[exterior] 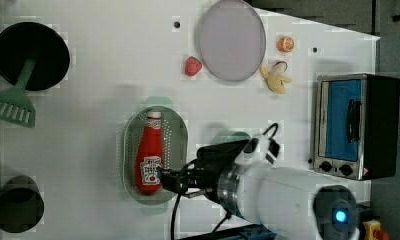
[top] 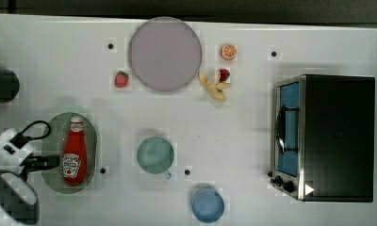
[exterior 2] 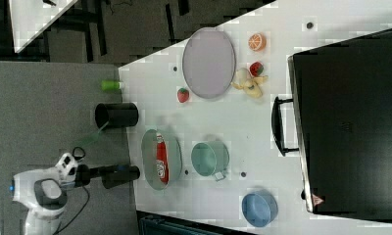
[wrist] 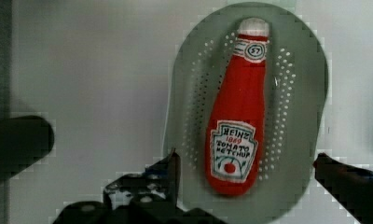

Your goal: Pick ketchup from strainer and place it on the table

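The ketchup [wrist: 238,109] lies flat in the strainer [wrist: 306,84] on the bench [top: 252,136], the wide-open end effector [wrist: 246,163] well above it, gripping nothing.

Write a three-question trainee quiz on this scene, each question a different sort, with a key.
1. True or false: the ketchup lies flat inside the strainer.
2. The gripper is: A) open, B) shut on the ketchup, C) shut on the green mug.
3. Fill in: between the strawberry and the banana sits a round ____.

Key: 1 true; 2 A; 3 plate.
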Available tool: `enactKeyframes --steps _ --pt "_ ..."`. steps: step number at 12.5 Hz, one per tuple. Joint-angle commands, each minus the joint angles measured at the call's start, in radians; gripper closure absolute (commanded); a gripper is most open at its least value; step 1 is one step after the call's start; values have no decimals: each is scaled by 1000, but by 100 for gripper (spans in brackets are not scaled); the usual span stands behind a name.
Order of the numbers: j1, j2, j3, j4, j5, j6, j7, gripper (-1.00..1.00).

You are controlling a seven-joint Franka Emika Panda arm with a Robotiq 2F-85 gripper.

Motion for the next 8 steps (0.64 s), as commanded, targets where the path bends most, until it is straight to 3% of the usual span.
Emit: enactKeyframes --steps 1,8 --pt "-30 92 -26 -40 -63 90 121 -100" --pt "-21 358 -35 -58 -260 251 302 -100"
